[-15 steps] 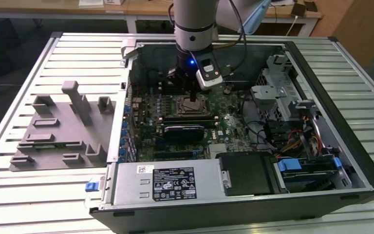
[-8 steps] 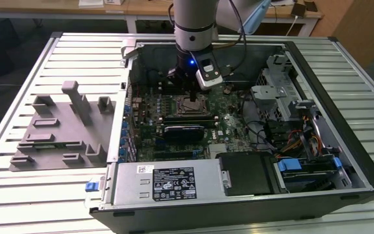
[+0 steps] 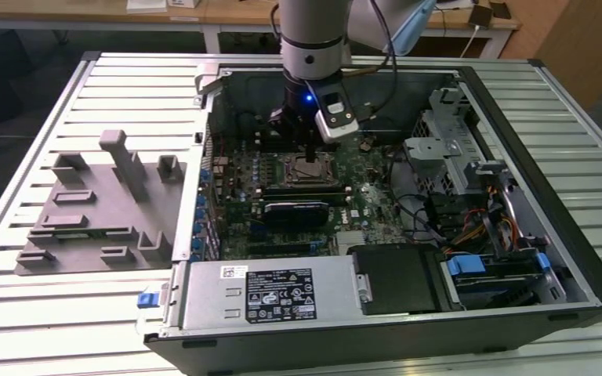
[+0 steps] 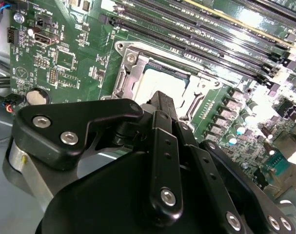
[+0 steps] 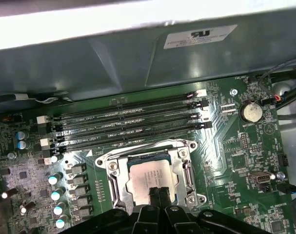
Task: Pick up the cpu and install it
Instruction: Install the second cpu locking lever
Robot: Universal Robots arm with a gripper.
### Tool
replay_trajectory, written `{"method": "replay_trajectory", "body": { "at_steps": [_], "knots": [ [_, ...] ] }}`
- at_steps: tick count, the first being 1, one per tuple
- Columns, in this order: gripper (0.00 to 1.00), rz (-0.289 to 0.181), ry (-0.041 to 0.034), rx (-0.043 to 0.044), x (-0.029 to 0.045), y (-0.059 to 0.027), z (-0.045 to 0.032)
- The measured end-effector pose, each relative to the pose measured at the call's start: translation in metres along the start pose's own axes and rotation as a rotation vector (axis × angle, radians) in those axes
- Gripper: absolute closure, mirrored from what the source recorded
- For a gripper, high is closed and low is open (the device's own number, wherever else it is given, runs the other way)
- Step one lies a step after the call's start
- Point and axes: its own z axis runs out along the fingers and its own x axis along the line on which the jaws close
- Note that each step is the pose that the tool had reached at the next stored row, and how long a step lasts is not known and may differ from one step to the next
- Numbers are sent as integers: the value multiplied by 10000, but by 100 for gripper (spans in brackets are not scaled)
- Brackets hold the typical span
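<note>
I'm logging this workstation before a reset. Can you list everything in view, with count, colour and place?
cpu: one, silvery, lying in the motherboard socket under the gripper.
socket frame: one, metal, around the cpu.
motherboard: one, green, inside the case.
memory slots: about eight, black, beside the socket.
coin cell: one, silver, on the board.
computer case: one, black, open on the table.
fixture block: one, grey, at the exterior view's left of the case.
table: one, ribbed metal.
gripper: one, black, over the socket.
</note>
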Motion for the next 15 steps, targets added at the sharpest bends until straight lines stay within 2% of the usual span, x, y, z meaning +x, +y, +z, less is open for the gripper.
{"method": "replay_trajectory", "body": {
  "at_steps": [10,15],
  "knots": [
    [89,1,1,0,-20,10,-323],
    [89,3,0,-2,-24,-3,-350]
  ]
}}
